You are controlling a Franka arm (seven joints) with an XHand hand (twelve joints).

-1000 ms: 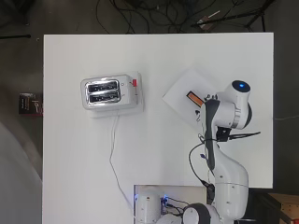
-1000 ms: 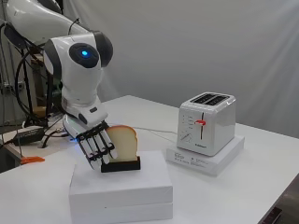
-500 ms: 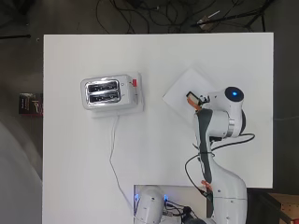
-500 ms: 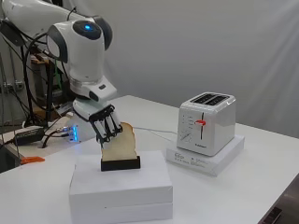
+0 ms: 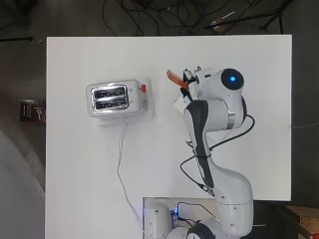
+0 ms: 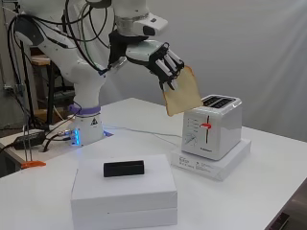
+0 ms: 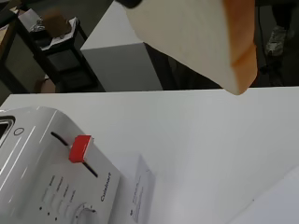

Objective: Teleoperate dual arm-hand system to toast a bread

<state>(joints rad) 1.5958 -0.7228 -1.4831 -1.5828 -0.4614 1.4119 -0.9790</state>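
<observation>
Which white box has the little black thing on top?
The plain white box at the front, away from the toaster, has the black holder on it. The flatter box behind carries the toaster instead.

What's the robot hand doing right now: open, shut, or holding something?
Robot hand: shut on the bread slice, held in the air, short of the toaster.

Print on the toaster [image 7: 56,186] front is perhaps too small to read.

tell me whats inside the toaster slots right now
Both slots of the toaster look empty in the overhead view, only dark metal showing. The bread slice is in the hand, in the air. The slots' depths are hidden.
</observation>
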